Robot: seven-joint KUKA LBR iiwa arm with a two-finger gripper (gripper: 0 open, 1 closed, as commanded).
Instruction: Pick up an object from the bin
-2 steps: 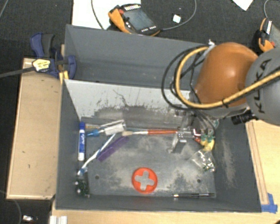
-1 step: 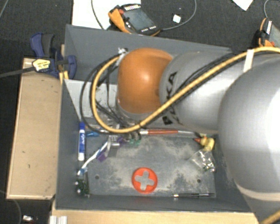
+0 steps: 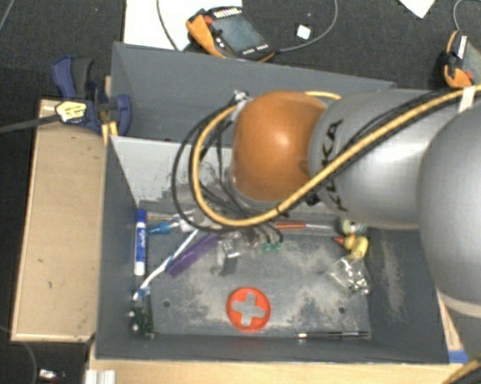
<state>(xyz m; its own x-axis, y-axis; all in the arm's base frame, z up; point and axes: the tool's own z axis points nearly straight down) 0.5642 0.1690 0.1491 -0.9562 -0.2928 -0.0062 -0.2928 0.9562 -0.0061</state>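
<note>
Where the arm [image 3: 411, 152] comes in from the right across the grey metal bin [image 3: 404, 327], its orange wrist cover [image 3: 274, 144] and a loop of yellow and black cables [image 3: 203, 184] hide most of what hangs below. The gripper [image 3: 227, 258] shows as a small grey metal end low over the bin floor, left of centre and towards the back; whether it is open or closed cannot be told, and nothing can be seen held in it.

Nearest to it is a purple pen [image 3: 190, 254], lying aslant just to its left, with a white strip [image 3: 163, 268] running alongside towards the front left corner. A small green piece [image 3: 270, 246] lies just to its right. Nearer the front, apart from the gripper, an orange-red disc with a white cross [image 3: 249, 307] lies flat.

A blue marker [image 3: 140, 243] lies along the left wall. A red pen [image 3: 294, 226] rests at the back wall, a yellow bit [image 3: 353, 241] and a crumpled clear wrapper [image 3: 350, 276] sit on the right, and a thin black rod [image 3: 334, 333] lies along the front edge.
</note>
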